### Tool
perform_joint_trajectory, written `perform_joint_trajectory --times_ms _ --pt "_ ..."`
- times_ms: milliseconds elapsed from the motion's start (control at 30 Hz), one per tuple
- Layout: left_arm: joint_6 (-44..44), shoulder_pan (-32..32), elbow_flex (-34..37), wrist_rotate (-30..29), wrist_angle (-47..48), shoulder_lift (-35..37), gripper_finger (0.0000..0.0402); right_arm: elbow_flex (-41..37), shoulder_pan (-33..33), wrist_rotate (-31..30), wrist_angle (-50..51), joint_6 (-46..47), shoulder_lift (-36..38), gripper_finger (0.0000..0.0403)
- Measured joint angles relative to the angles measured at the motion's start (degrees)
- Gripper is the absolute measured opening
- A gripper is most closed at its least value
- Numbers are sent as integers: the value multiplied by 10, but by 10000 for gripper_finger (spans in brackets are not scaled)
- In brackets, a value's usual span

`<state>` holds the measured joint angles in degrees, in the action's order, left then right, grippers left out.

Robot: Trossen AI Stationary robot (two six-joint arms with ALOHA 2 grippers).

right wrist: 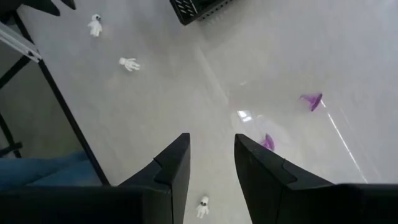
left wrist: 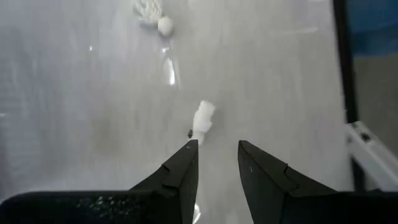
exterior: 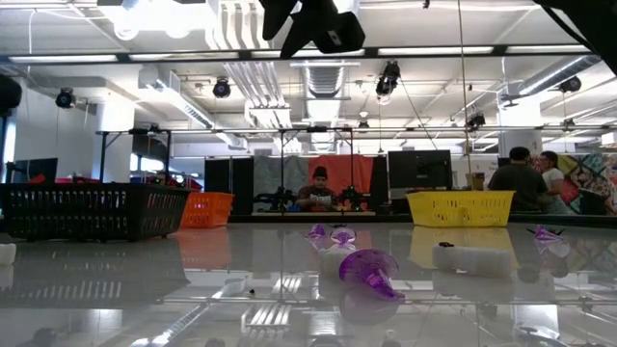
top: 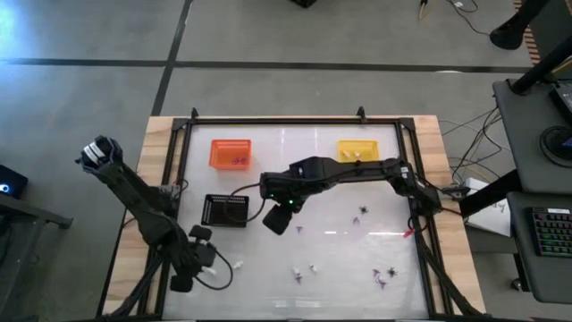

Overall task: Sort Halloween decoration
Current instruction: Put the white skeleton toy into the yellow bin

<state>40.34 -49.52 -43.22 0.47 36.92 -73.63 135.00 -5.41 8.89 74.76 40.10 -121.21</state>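
Small trinkets lie scattered on the white table. In the high view, purple ones (top: pixel 299 228) (top: pixel 362 212) (top: pixel 384 275) and whitish ones (top: pixel 315 266) (top: pixel 239 264) rest flat on it. My left gripper (left wrist: pixel 216 144) is open at the near left, with a whitish trinket (left wrist: pixel 203 118) just beyond its fingertips. My right gripper (right wrist: pixel 211 137) is open over the table's middle (top: pixel 277 221) and raised, as the low view (exterior: pixel 308 24) shows. A purple trinket (right wrist: pixel 267 143) lies below it beside one finger, and another (right wrist: pixel 312 101) lies farther off.
An orange basket (top: pixel 230 152) and a yellow basket (top: pixel 357 150) stand at the far side. A black tray (top: pixel 226 209) sits left of centre, close to the right gripper. A dark frame (top: pixel 286 119) rims the table. People sit in the room beyond (exterior: pixel 319 189).
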Motion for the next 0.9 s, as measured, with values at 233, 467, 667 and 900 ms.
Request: perform_joint_trajectory --times_ms 233,467,667,900 --pt "-33 0 0 0 -26 -57 96 0 -3 -1 0 29 0 115" --pt "-53 1 0 -1 -53 -112 96 0 -5 -1 -1 36 0 109" --pt "-56 1 -1 -14 -55 -149 96 0 -8 -1 -1 36 0 110" --pt "-56 0 -2 -31 -55 -153 80 0 -12 -1 -1 35 0 105"
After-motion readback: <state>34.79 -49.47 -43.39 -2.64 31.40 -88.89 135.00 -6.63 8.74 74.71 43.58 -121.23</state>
